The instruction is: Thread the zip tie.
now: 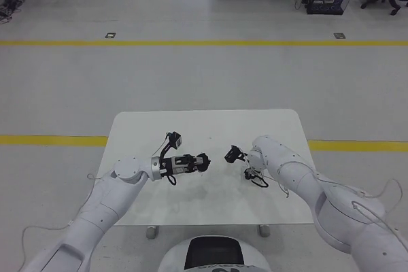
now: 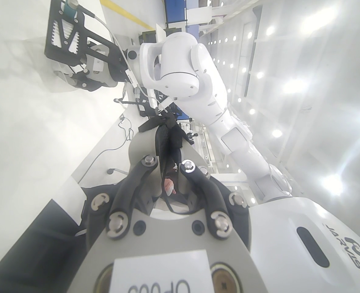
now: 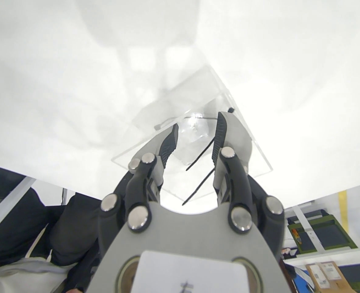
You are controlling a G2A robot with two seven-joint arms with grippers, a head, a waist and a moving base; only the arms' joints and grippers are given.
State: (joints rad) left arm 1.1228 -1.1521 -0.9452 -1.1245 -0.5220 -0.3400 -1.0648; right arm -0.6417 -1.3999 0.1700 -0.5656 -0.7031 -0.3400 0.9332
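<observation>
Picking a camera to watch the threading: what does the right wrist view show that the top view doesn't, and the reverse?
The right wrist view adds a black zip tie, two thin strands, over a clear plastic sheet. The top view adds the left gripper. Shared: the right gripper, open, and the white table.

Top view looks down on the whole table (image 1: 204, 126); the close wrist views share it, the left's facing the right arm (image 2: 183, 62).
</observation>
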